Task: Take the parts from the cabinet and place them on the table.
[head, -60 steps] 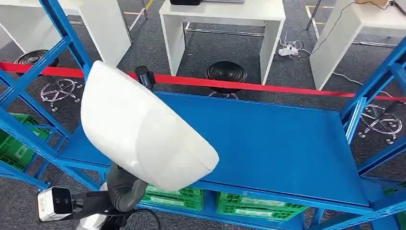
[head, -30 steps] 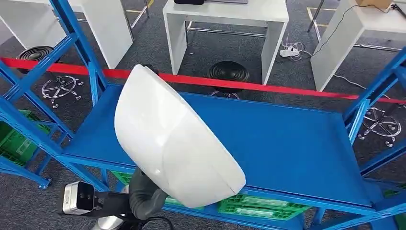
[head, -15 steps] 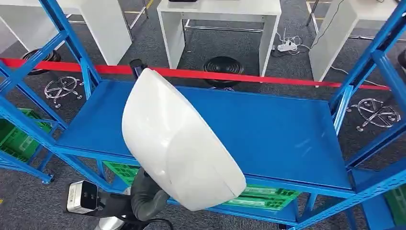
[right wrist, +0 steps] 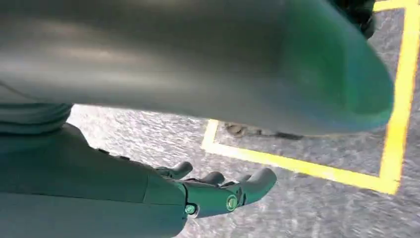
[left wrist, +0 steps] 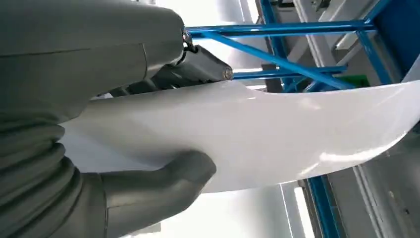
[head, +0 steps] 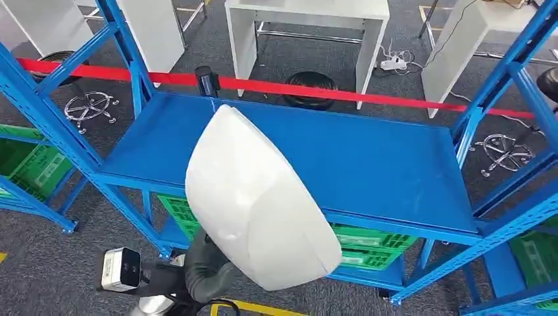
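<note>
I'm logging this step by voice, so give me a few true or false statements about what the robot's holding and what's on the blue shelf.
1. The left hand holds a white curved shell. True.
2. The shell lies flat on the blue shelf. False: it is held up in front of the shelf.
3. The right hand holds a part. False: it hangs with nothing in it, above grey floor.
4. Green crates sit below the shelf top. True.
</note>
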